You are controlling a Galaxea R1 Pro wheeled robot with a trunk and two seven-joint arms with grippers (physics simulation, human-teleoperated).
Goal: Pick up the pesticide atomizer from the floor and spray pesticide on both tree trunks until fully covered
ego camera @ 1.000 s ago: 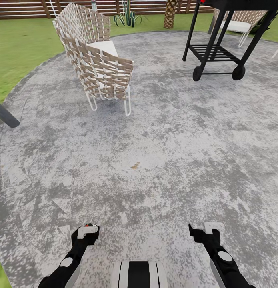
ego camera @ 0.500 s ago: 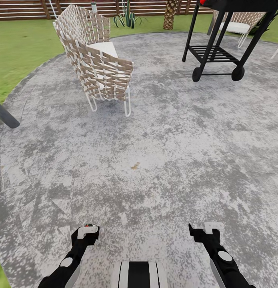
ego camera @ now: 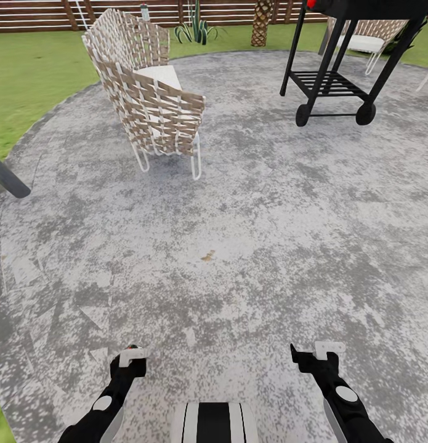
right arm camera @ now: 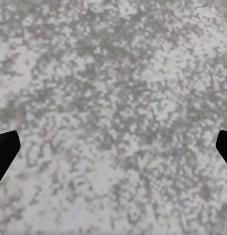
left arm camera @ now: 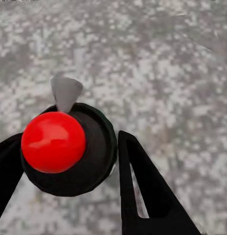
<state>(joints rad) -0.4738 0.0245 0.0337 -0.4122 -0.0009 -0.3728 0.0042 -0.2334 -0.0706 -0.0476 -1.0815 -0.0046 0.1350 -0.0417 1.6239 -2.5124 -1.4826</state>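
Woven chairs (ego camera: 149,92): two; atomizer (left arm camera: 66,149): one

The head camera looks forward and down from above both arms, over the grey speckled floor (ego camera: 250,203) out to the fence (ego camera: 29,13) across the top of the frame. Each wrist camera looks along its jaws, close above that paving. The left wrist view sits nearest, with the pesticide atomizer (left arm camera: 64,147) at lower left. All three views share the floor.
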